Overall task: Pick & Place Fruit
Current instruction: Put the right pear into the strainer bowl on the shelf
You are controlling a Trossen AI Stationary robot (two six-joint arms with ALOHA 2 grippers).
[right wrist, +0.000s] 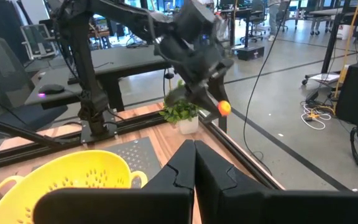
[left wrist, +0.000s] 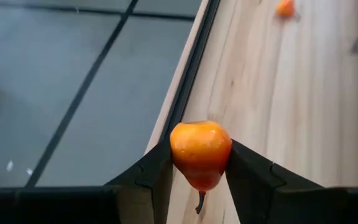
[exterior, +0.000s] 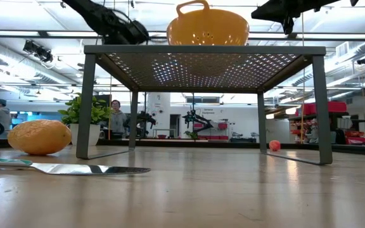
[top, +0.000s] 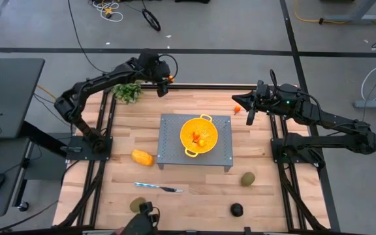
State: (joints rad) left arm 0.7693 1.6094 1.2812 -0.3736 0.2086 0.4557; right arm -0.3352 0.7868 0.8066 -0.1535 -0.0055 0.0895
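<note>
1. The left gripper (left wrist: 197,171) is gripping a small orange fruit (left wrist: 200,152) above the table's far edge, near eleven o'clock from the yellow colander (top: 199,135).
2. It should be carrying the fruit level over the colander's rim before releasing.
3. The right gripper (right wrist: 194,163) is hovering closed at two o'clock.
4. The wooden table (top: 188,176) is bearing scattered fruit and a knife (top: 158,188); workshop desks are filling the room beyond.

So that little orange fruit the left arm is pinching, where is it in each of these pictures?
High view: the small orange fruit sits in the left tool, at the table's far edge, right of the leafy plant.
Low view: not in it.
Left wrist view: centre, clamped between the two dark fingers.
Right wrist view: a small orange dot under the far arm.
Shared landmark: the yellow colander, also in the low and right wrist views.
</note>
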